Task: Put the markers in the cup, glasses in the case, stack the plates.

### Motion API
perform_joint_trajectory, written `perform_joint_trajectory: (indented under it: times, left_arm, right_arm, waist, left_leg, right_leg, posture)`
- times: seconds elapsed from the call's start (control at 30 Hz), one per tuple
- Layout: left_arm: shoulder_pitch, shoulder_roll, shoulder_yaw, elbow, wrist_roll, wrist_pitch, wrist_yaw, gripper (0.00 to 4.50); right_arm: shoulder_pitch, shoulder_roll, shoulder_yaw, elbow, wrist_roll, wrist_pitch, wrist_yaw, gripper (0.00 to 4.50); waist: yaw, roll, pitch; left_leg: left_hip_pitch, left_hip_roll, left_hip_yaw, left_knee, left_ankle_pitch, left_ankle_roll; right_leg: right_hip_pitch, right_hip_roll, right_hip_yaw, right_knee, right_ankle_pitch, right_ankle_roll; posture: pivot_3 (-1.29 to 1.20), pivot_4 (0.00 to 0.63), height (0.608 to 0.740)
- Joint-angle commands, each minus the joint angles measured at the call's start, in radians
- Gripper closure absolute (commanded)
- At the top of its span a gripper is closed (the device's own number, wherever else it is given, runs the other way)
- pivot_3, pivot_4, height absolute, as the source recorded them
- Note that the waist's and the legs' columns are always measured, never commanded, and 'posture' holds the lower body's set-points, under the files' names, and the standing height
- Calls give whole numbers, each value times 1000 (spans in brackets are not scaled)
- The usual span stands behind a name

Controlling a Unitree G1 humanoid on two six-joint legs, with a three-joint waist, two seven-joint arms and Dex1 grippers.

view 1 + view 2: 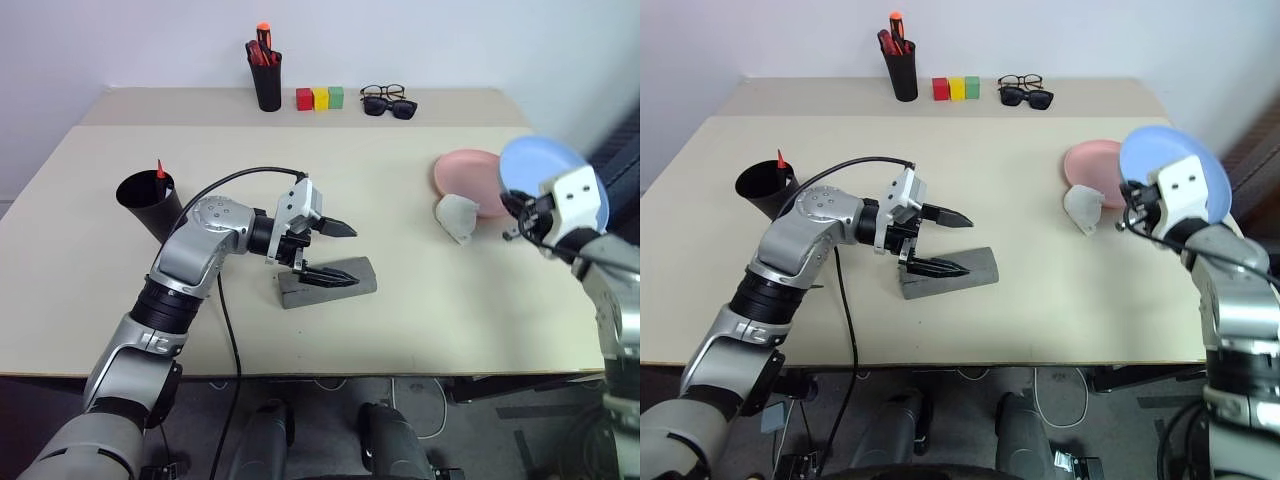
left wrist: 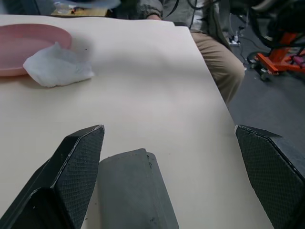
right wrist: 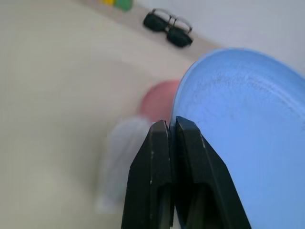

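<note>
My right gripper (image 3: 167,143) is shut on the rim of the light blue plate (image 1: 545,165), which it holds tilted up in the air over the table's right edge. The pink plate (image 1: 468,175) lies flat on the table just left of it. My left gripper (image 1: 340,253) is open over the closed grey case (image 1: 345,283), with neither finger touching it. The black cup (image 1: 145,205) stands at the left with a marker's red tip (image 1: 159,170) poking out. The glasses are in view.
A crumpled white tissue (image 1: 455,215) lies against the pink plate. At the back stand a black pen holder (image 1: 266,80), three coloured blocks (image 1: 320,97), and sunglasses with a clear pair (image 1: 388,100). A person's leg (image 2: 219,62) is beside the table.
</note>
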Motion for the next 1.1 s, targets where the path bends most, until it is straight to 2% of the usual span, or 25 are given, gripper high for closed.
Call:
perform_joint_trajectory:
  times: [0.03,0.23,0.37,0.47,0.53,0.63,0.8,0.97,1.1]
  left_arm:
    - [10,0,26,-52,-16,0,33,0]
    - [78,36,63,-158,-37,58,102,0]
    - [123,71,96,-222,-60,108,149,0]
    - [149,89,109,-259,-76,140,179,0]
    - [163,97,112,-280,-87,154,190,0]
    - [172,107,111,-292,-98,161,199,0]
    - [162,103,99,-268,-101,151,203,0]
    - [141,93,92,-252,-101,145,203,0]
    - [139,98,94,-247,-98,140,200,0]
  right_arm:
    - [-179,-4,66,305,-77,-192,57,4478]
    - [-483,52,165,839,-194,-438,58,4478]
    - [-567,94,193,995,-246,-491,25,3119]
    - [-591,117,191,1032,-260,-517,-4,1473]
    - [-596,123,156,1023,-223,-520,18,552]
    - [-577,125,101,982,-148,-482,118,552]
    - [-434,125,78,827,-80,-383,281,552]
    - [-318,145,78,697,-49,-280,299,552]
    - [-282,158,80,676,-52,-260,267,552]
  waist:
    - [-5,0,0]
    - [-17,1,1]
    - [-26,1,1]
    - [-29,1,1]
    - [-30,1,1]
    - [-33,1,1]
    - [-33,1,1]
    - [-34,2,1]
    - [-39,2,1]
  left_leg:
    - [0,0,0,0,0,0]
    - [0,0,0,-3,0,0]
    - [0,0,0,-3,0,0]
    - [0,-1,0,-2,0,0]
    - [0,-1,0,-2,0,0]
    - [1,-1,0,-2,0,0]
    - [2,-1,-1,-2,0,0]
    - [2,-1,-1,-1,0,0]
    - [3,-1,-1,-2,0,0]
  right_leg:
    - [0,0,0,0,0,0]
    - [-2,0,0,1,0,1]
    - [-2,0,1,1,0,1]
    - [-1,0,1,1,0,1]
    - [-1,0,1,1,0,1]
    - [-1,0,1,2,0,1]
    - [1,1,1,2,1,3]
    - [1,1,1,3,0,2]
    - [1,1,1,4,0,2]
  posture:
    - [0,150,740]
    - [0,150,740]
    - [0,150,740]
    - [0,150,740]
    - [0,150,740]
    - [0,150,740]
    - [0,150,740]
    - [0,150,740]
    - [0,150,740]
